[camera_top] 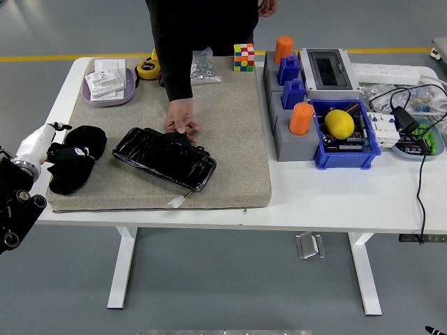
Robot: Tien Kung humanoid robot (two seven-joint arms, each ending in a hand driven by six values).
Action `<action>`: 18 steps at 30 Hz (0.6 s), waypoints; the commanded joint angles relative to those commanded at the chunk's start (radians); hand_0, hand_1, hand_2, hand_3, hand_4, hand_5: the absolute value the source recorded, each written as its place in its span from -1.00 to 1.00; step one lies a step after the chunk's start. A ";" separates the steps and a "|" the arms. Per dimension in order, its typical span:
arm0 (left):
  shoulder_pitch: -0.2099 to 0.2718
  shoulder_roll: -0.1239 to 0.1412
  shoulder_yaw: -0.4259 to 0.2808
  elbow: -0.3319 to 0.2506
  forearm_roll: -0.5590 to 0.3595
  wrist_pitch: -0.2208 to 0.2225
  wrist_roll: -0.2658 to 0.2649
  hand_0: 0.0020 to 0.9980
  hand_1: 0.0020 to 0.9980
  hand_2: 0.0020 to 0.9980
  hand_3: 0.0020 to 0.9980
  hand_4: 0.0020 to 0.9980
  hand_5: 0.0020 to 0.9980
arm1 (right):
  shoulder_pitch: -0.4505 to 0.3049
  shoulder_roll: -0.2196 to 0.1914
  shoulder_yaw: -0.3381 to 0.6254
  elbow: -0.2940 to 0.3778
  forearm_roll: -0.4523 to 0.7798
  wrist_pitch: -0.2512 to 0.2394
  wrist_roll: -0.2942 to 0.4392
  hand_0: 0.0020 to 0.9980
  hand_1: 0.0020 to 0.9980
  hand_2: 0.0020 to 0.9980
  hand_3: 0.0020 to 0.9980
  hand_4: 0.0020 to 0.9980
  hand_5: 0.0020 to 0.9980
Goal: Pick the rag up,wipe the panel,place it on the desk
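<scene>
The black rag (pixel 75 162) lies in a heap on the left end of the beige mat (pixel 230 132). My left hand (pixel 50 149) sits at the rag's left edge, low by the table's side. Its dark fingers look relaxed and hold nothing. The glossy black panel (pixel 165 158) lies slanted on the mat, to the right of the rag. A person at the far side rests one hand (pixel 181 125) on the panel's far edge. My right arm is out of view.
A purple dish (pixel 108 94) with white parts and a yellow tape measure (pixel 148 68) stand at the back left. A colour cube (pixel 244 56), grey and blue blocks with orange cylinders, a blue bin (pixel 347 157) holding a yellow ball, and cables fill the right side.
</scene>
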 joint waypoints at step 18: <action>-0.006 -0.013 0.042 0.030 -0.005 0.049 0.001 -0.17 0.41 0.68 0.51 0.71 -0.42 | 0.002 -0.003 0.011 0.003 -0.005 -0.004 0.001 0.42 0.17 0.30 0.16 1.00 0.06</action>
